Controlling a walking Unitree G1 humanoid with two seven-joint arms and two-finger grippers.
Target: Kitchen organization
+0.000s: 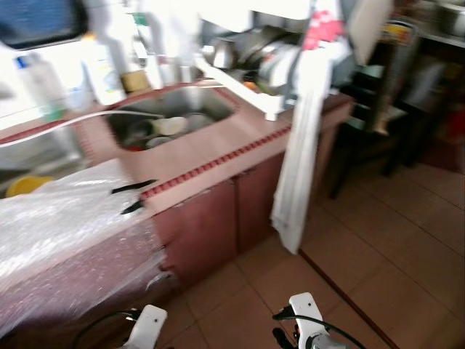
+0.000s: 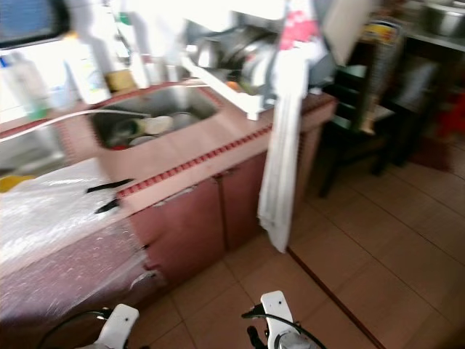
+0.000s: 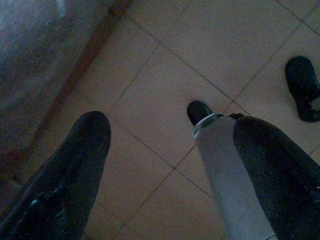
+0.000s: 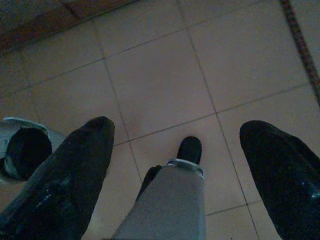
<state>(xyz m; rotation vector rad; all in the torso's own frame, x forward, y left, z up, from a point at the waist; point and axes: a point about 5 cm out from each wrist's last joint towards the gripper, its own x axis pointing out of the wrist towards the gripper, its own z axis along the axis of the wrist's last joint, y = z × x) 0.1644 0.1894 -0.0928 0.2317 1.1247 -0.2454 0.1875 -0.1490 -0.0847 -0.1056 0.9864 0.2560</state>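
Sink [image 1: 190, 102] serves as landmark: a steel basin sunk in a reddish counter [image 1: 218, 149], holding a few dishes [image 1: 168, 126], blurred. Just past the sink, toward the robot's right, a dish rack [image 1: 251, 58] carries stacked pots and plates; a long white cloth [image 1: 299, 156] hangs beside it, past the counter edge, down toward the tiled floor [image 1: 378, 262]. On the sink's other side, clear plastic sheeting [image 1: 62, 214] covers the counter, with 2 dark slim items [image 1: 132, 187] at its edge; what they are cannot be told. Bottles [image 1: 102, 69] stand behind the sink.

Both arms hang low, well short of the sink. Left gripper [image 3: 170, 150] points at the floor, fingers spread, nothing between them. Right gripper [image 4: 175, 145] likewise: released, empty, over bare tile.

Judgement: the frames are blurred and tilted, so this reads as walking or turning near the counter, not handling. Which item is being organised is not settled; the scene fits an approach to the sink as well as a departure from it. Any next reach calls for squaring up close to the counter and raising an arm.
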